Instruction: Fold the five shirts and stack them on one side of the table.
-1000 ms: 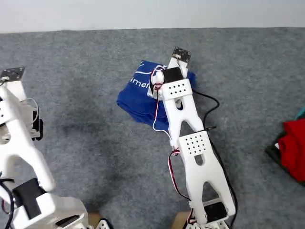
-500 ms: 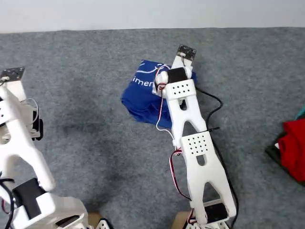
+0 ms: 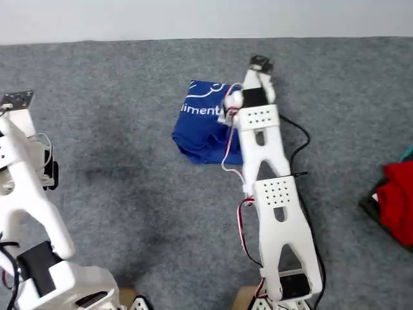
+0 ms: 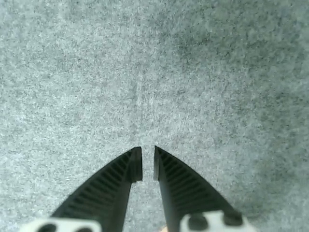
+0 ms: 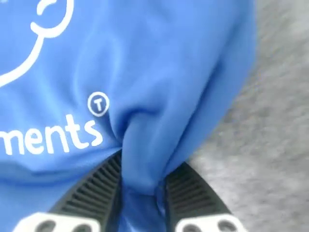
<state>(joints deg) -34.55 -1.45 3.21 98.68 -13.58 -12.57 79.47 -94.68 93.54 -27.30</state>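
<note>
**Right gripper clamped on a blue shirt fold**

Nearest me, my left gripper hangs closed on nothing over the grey table. A red garment lies at the right edge. Farther out, the blue shirt sits bunched mid-table.

arms: white, perforated | cables: red, white, black | jaws: black, ribbed

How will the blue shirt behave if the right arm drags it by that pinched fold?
Probably floppy: the blue shirt puckers into a soft ridge where the right gripper pinches it. Dragged, it may crumple and bunch rather than slide flat, since the grey table looks fuzzy.
</note>
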